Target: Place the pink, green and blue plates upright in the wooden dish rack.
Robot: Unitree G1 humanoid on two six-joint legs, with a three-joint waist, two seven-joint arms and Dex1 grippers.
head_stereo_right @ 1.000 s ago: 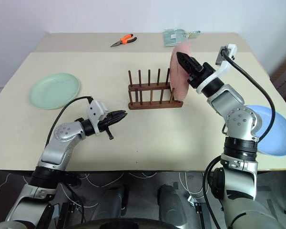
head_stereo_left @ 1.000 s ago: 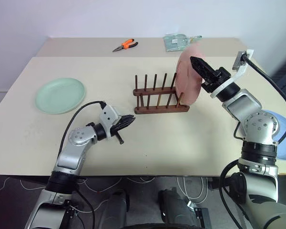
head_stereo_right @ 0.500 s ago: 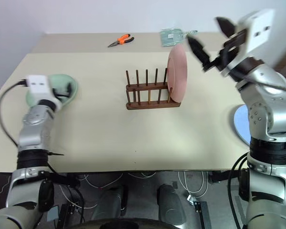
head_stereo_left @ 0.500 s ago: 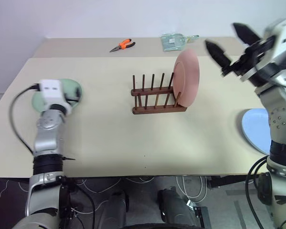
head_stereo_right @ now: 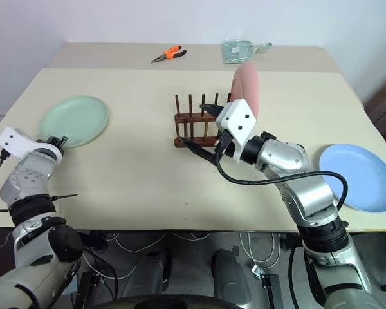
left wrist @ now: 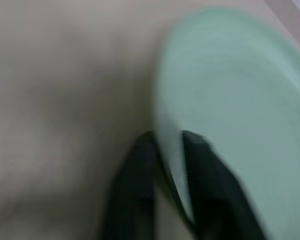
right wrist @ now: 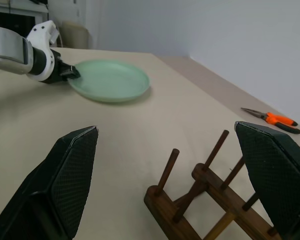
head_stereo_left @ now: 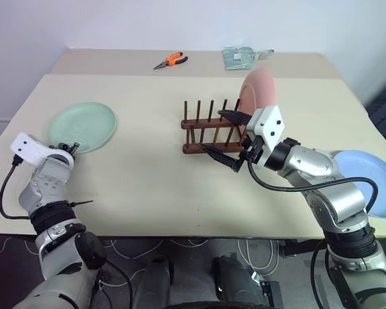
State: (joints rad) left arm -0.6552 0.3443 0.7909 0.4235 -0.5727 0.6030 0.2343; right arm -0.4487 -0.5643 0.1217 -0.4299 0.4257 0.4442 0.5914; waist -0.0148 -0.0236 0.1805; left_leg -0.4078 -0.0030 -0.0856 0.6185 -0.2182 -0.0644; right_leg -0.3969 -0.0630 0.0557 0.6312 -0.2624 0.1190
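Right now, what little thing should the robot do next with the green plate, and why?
Probably lift the green plate a little off the table. The left gripper is shut on its near rim, one finger on each side, but the plate lies flat. The pink plate already stands in the wooden dish rack, whose other slots are free, and the right gripper hangs open in front of the rack.
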